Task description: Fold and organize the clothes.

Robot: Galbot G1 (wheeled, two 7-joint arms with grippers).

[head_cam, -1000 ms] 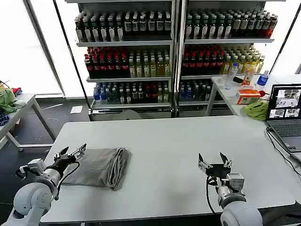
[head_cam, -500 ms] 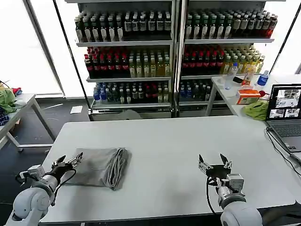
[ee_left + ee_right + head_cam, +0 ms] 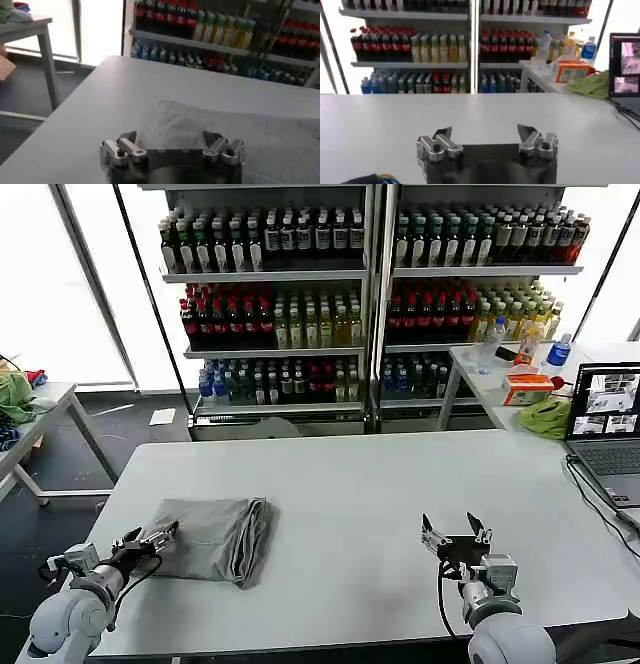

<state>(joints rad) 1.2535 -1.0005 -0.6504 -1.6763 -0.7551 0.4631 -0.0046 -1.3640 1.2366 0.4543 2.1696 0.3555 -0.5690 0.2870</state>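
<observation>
Lengthwise across table: folded shirt.

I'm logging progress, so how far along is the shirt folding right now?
Done, by the look of it: the grey shirt lies folded in a compact bundle on the white table. In hand: nothing; the left gripper is open at the bundle's near edge, and the right gripper is open over bare table. Left: possibly tidying or placing the bundle; no other shirt is on this table.
</observation>
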